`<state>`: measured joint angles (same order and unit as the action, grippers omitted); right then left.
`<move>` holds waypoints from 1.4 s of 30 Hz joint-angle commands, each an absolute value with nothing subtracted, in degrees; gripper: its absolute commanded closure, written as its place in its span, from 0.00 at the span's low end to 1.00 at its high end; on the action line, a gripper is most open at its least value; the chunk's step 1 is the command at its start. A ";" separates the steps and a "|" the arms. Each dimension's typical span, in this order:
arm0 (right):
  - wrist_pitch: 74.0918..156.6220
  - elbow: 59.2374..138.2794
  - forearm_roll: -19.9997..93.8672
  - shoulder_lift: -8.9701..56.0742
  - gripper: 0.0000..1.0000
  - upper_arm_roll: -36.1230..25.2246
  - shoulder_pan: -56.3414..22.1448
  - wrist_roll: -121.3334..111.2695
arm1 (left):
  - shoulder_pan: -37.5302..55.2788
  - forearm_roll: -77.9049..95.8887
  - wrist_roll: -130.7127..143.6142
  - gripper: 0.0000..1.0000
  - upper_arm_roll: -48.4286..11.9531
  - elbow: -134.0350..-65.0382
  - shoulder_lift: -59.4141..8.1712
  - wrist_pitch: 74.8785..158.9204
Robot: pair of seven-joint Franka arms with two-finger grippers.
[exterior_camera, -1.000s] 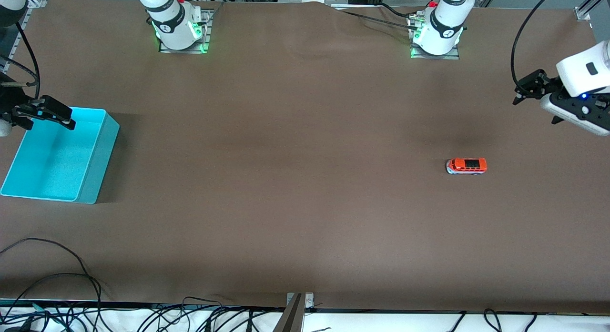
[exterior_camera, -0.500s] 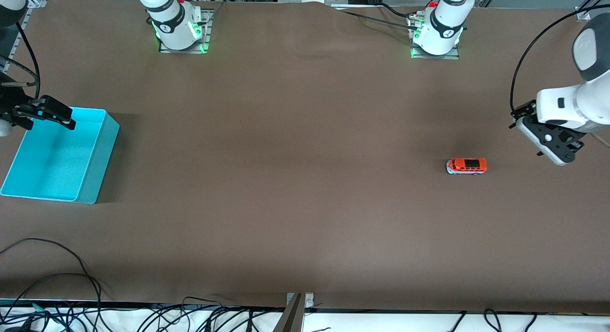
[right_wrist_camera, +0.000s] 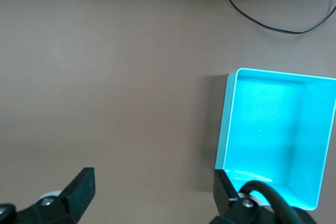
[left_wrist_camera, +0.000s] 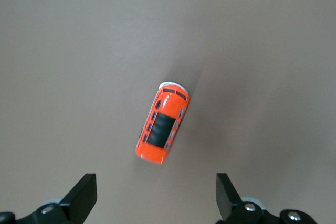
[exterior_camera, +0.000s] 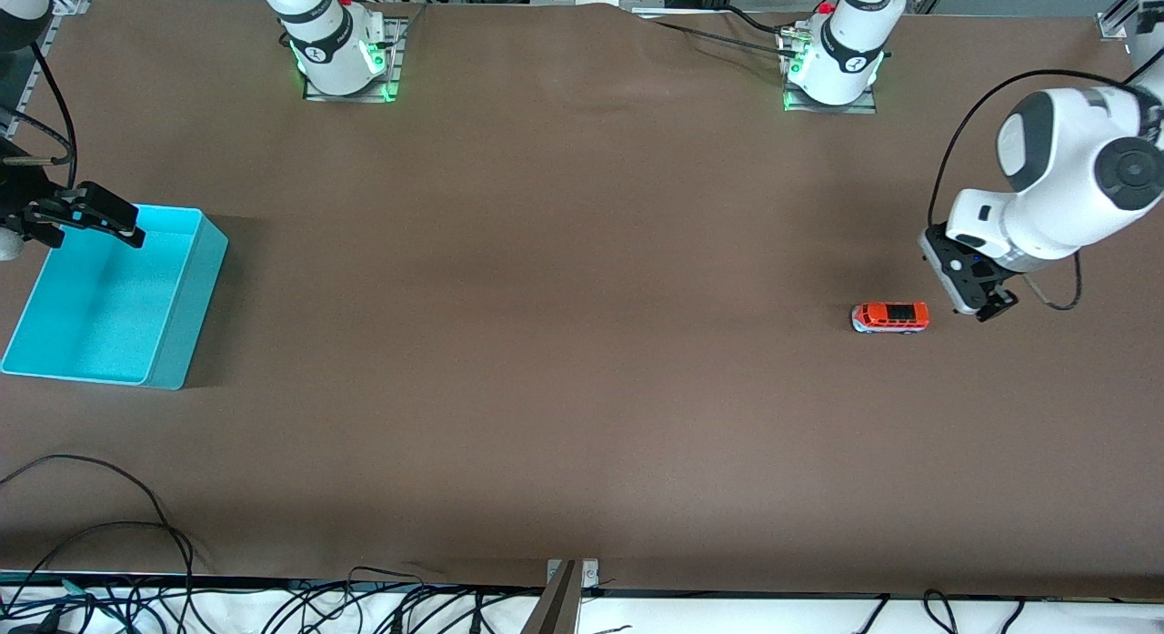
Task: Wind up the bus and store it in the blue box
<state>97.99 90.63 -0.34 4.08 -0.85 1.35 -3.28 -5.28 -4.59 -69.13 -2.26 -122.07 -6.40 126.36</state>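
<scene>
Left wrist view: the left gripper [left_wrist_camera: 156,198] hangs with its fingers [left_wrist_camera: 84,192] spread wide and empty, their bases cut off at the frame's edge, the bus [left_wrist_camera: 163,123] on the counter [left_wrist_camera: 79,51] past the tips. In the front view this gripper [exterior_camera: 966,288] is over the counter just beside the bus [exterior_camera: 890,317], its fingers hidden. The right gripper [right_wrist_camera: 152,195] waits released over the box [exterior_camera: 109,297] rim at the right arm's end, partly cut off. Brown paper covers the counter; cables [exterior_camera: 100,525] trail along its near edge.
</scene>
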 commanded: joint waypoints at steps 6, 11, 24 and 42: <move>96.94 89.56 -0.88 4.22 0.00 -0.70 1.32 -3.69 | -5.80 -5.54 -84.01 0.00 -2.55 -125.86 -16.25 141.93; 96.94 89.56 -0.88 4.22 0.00 -0.70 1.32 -3.69 | -6.33 -6.06 -86.48 0.00 -2.46 -125.60 -19.68 144.22; 96.86 89.56 -0.88 4.22 0.00 -0.70 1.32 -3.69 | -8.26 -6.06 -92.55 0.00 -2.46 -125.51 -22.85 148.97; 96.77 89.56 -0.79 4.22 0.00 -0.70 1.32 -3.69 | -7.91 -6.06 -94.31 0.85 -2.81 -125.60 -23.29 148.97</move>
